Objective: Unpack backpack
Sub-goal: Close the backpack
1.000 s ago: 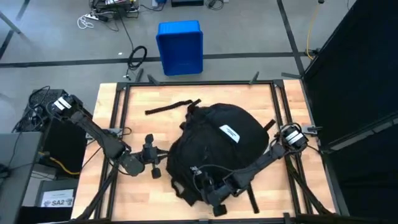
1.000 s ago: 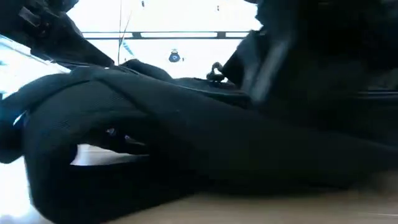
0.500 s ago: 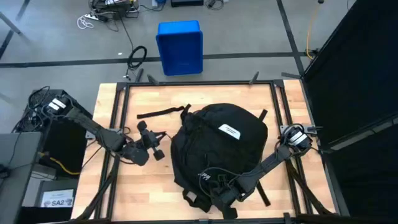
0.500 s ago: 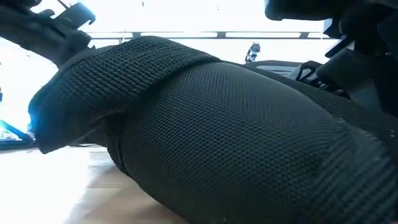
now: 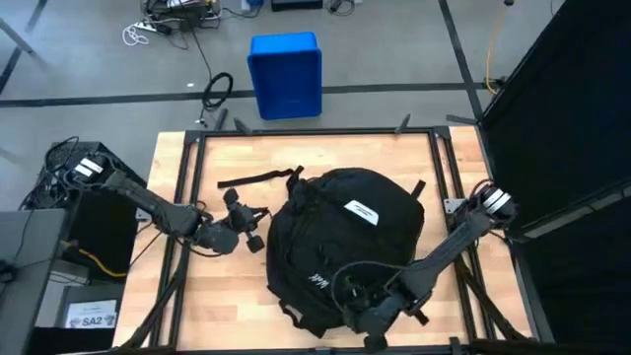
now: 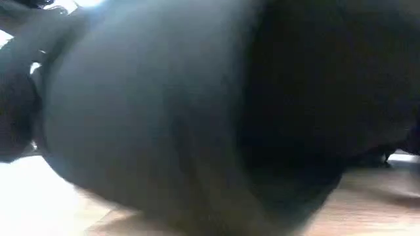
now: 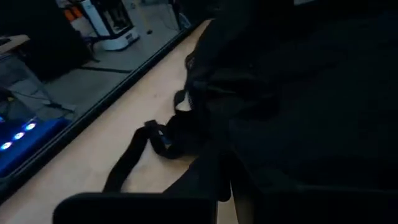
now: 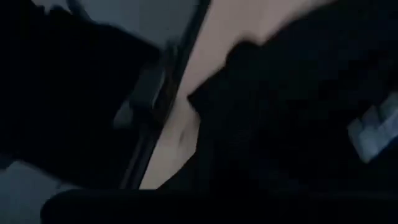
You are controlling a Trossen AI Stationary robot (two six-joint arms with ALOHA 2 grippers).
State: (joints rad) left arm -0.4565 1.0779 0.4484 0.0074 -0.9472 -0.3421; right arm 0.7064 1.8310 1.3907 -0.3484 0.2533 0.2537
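The black backpack (image 5: pixel 345 237) lies on the wooden table, its white label (image 5: pixel 362 210) up and a small white logo (image 5: pixel 320 281) toward the near side. One strap (image 5: pixel 251 180) trails on the table at its far left. My left gripper (image 5: pixel 246 222) stands open close beside the backpack's left side; its wrist view looks along that side (image 7: pixel 298 112) and a loose strap (image 7: pixel 134 155). My right gripper (image 5: pixel 367 318) is low at the backpack's near edge, dark against dark fabric. In the low view the backpack (image 6: pixel 164 111) fills the picture.
A blue plastic box (image 5: pixel 286 74) stands on the floor beyond the table's far edge. A black rail frame (image 5: pixel 296 133) runs round the tabletop. Bare wood shows at the table's left (image 5: pixel 212 296) and along the far side (image 5: pixel 394 153).
The backpack has shifted toward the table's near edge and rounded out, and its white logo now shows. My right gripper has gone along the near edge toward the right, its arm swinging out right. My left gripper has moved toward the far edge.
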